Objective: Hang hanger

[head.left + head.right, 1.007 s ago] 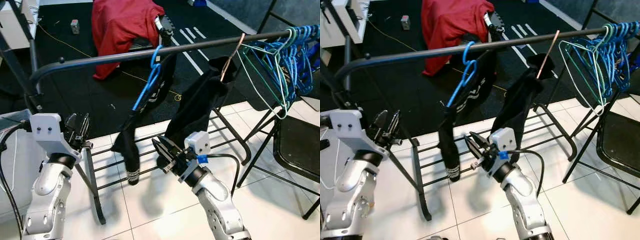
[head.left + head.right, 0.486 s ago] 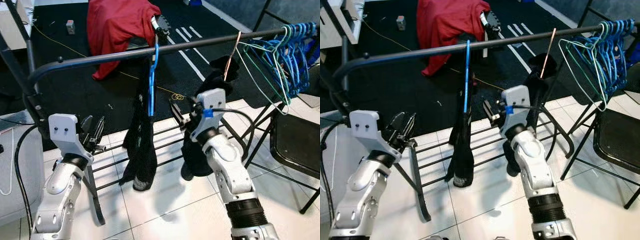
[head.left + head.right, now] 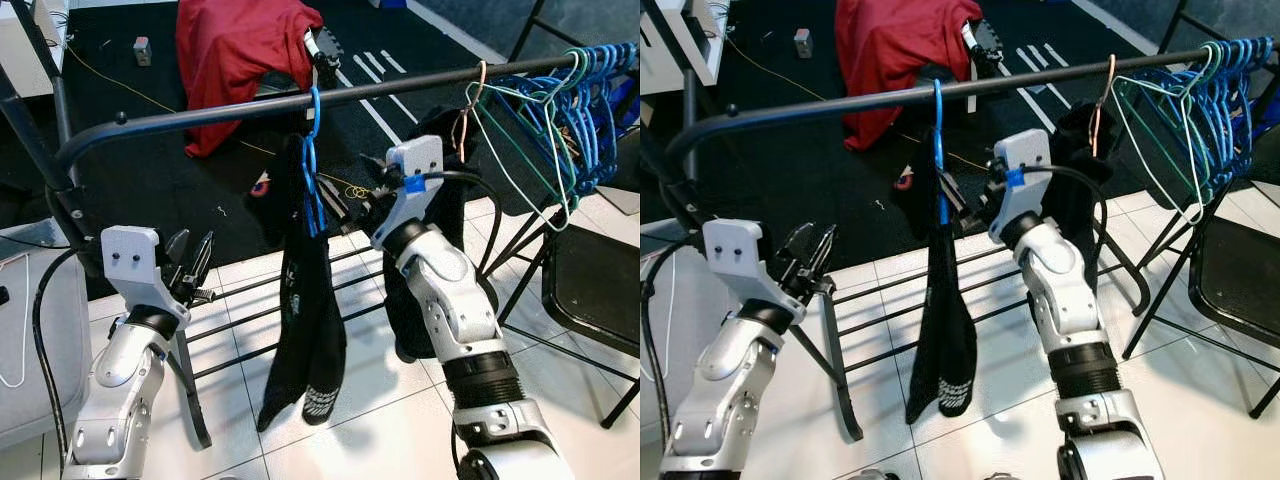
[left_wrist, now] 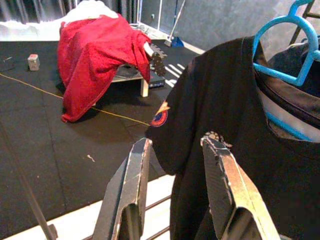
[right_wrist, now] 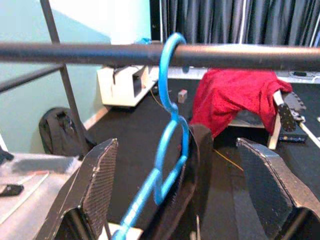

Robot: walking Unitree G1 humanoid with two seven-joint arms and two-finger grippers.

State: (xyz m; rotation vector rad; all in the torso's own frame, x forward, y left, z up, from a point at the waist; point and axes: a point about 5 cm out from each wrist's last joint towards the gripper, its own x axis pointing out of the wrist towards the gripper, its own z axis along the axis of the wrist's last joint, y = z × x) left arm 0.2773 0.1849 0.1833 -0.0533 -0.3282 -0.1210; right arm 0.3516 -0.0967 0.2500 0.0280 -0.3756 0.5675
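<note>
Both grippers are open: right gripper [image 3: 968, 206] hovers beside the blue hanger [image 3: 938, 150], already hooked on the rail [image 3: 820, 104]. Next, I judge, adjust the hanger. Left gripper [image 3: 190, 265] idles.

No print on the black shirt [image 3: 312, 300] is legible.

Both tools [image 3: 335, 205] [image 3: 190, 262] raised (fingers apart)

Blue plastic hanger [image 3: 312, 150] w/ a black t-shirt [image 3: 305, 310] on it, hooked over the black metal rail [image 3: 200, 112] approx mid-span. Hangs edge-on, shirt drooping straight down, small red/blue logo patch on the sleeve, white print near the hem.
</note>
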